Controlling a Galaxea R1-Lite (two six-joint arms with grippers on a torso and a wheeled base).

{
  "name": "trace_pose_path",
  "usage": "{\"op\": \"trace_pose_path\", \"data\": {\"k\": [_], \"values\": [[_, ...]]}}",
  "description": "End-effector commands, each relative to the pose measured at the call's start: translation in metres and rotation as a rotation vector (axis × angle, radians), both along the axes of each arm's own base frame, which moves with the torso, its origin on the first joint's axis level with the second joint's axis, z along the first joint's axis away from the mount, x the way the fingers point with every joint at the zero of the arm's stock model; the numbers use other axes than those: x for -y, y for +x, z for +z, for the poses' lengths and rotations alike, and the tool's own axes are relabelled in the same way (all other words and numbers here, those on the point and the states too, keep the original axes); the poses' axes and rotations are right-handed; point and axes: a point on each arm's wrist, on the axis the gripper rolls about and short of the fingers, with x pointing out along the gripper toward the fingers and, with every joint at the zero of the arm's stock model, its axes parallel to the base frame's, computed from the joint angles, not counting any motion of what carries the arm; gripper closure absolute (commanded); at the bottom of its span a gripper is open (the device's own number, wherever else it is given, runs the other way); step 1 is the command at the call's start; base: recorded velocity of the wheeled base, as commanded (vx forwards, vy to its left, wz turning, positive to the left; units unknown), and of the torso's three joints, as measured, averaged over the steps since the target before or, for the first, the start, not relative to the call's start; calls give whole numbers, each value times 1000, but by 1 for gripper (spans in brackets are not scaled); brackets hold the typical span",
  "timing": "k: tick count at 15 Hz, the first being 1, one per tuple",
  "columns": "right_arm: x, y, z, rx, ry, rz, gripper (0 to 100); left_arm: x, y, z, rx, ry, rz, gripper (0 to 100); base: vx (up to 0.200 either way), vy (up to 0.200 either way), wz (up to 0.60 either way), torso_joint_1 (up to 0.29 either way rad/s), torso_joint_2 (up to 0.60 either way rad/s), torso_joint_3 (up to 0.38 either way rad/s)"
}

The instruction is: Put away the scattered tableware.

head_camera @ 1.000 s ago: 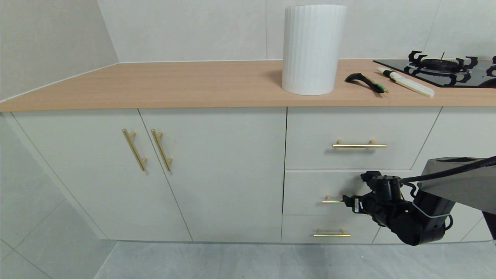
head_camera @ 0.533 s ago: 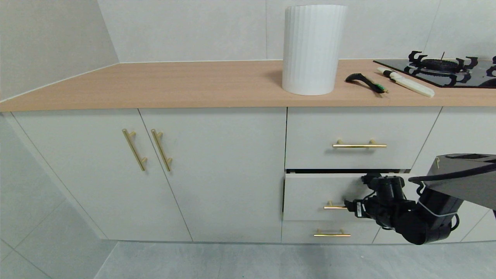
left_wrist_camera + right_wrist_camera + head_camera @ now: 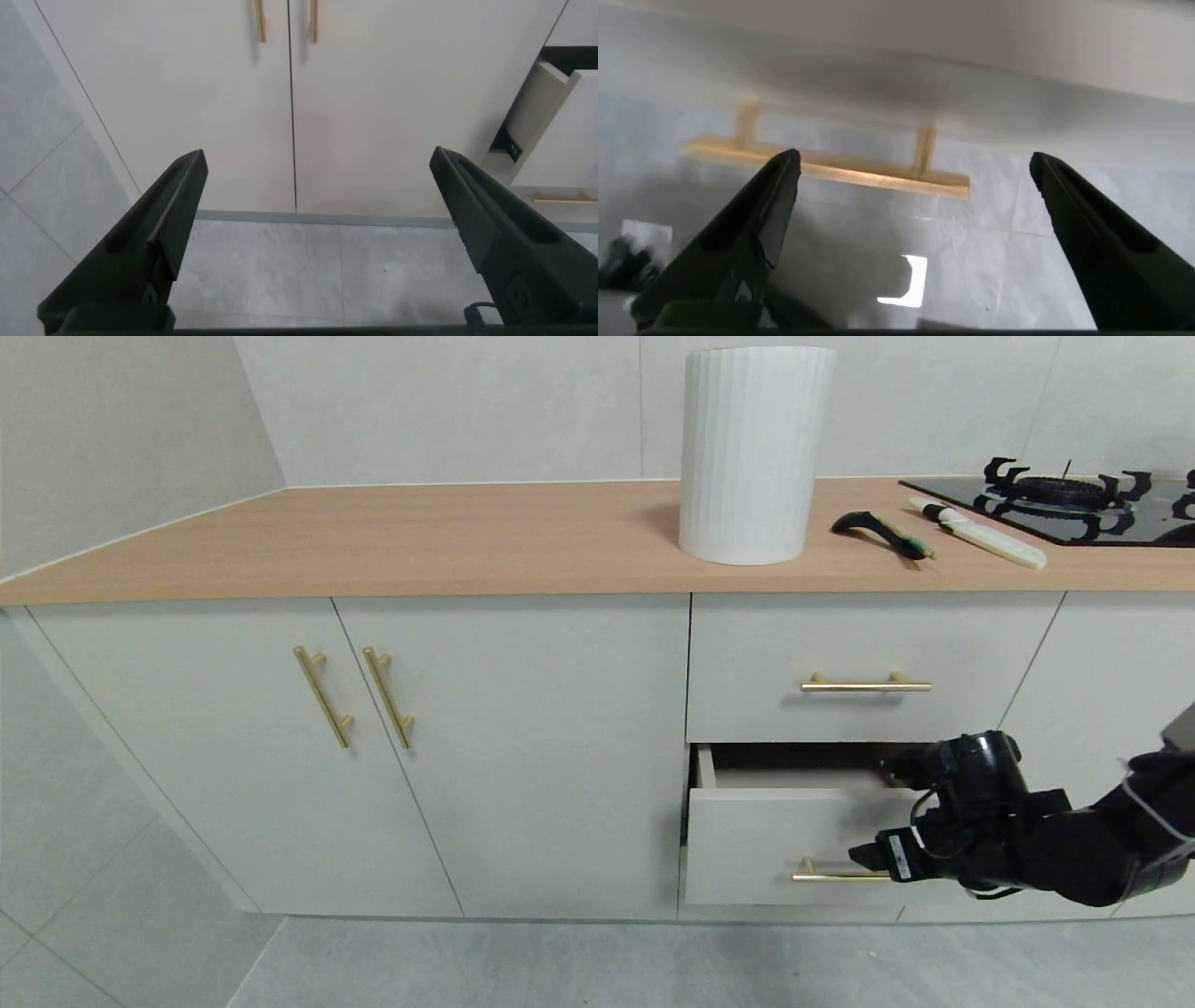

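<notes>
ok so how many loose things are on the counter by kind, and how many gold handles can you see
white ribbed canister: 1
black-handled utensil: 1
long white utensil: 1
gold door handles: 2
gold drawer handles: 2
total: 7

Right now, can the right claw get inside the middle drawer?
Probably not yet. The middle drawer is only part open, leaving a narrow gap under the top drawer, and the right claw sits open at its handle, low in front. Pulled out further, the way looks free.
</notes>
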Motion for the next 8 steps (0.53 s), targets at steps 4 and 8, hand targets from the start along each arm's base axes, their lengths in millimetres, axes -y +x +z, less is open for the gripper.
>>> {"op": "trace_pose_path", "data": {"k": [4, 8], "values": [[-14, -35, 107, 166, 43, 78, 0, 0, 0, 0, 0, 0, 1, 0, 0, 0, 0, 0, 0, 0], [-24, -11, 97, 139, 39, 82, 0, 0, 0, 0, 0, 0, 1, 0, 0, 0, 0, 0, 0, 0]]}}
